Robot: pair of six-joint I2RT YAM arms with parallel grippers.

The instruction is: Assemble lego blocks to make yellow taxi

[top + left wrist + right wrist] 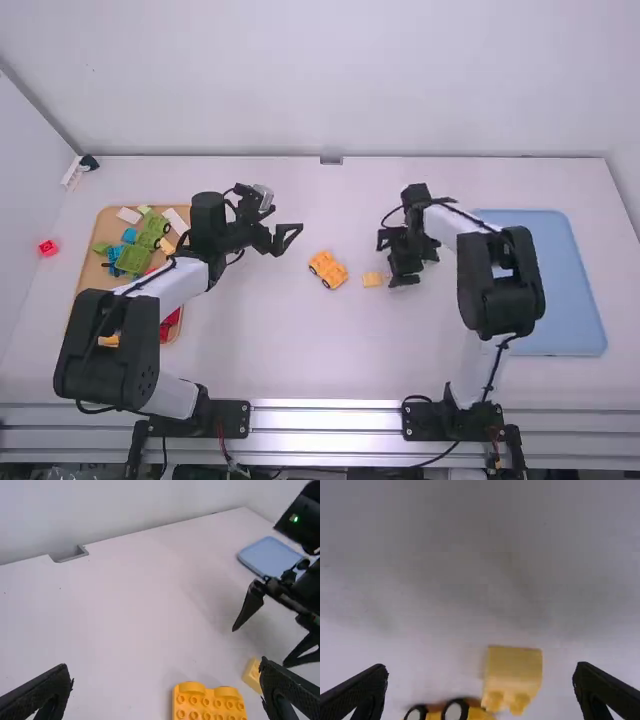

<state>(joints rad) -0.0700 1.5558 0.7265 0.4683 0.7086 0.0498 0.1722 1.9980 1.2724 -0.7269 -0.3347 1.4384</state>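
Observation:
My left gripper (290, 236) is open above the table, up and left of the orange wheeled car base (328, 269). A small yellow block (373, 279) lies on the table just right of that base, and my right gripper (388, 262) is close beside it. In the left wrist view, my left gripper (167, 687) has its fingers wide apart, with the studded car base (207, 702) between and beyond them. The right wrist view has the yellow block (513, 675) between the spread fingers of my right gripper (481, 687), untouched, near the wheeled base (447, 714).
A wooden tray (88, 272) of green, blue, red, white and yellow pieces stands at the left, partly behind the left arm. A red block (48, 248) lies left of it. A blue tray (575, 290) is at the right, beyond the right arm.

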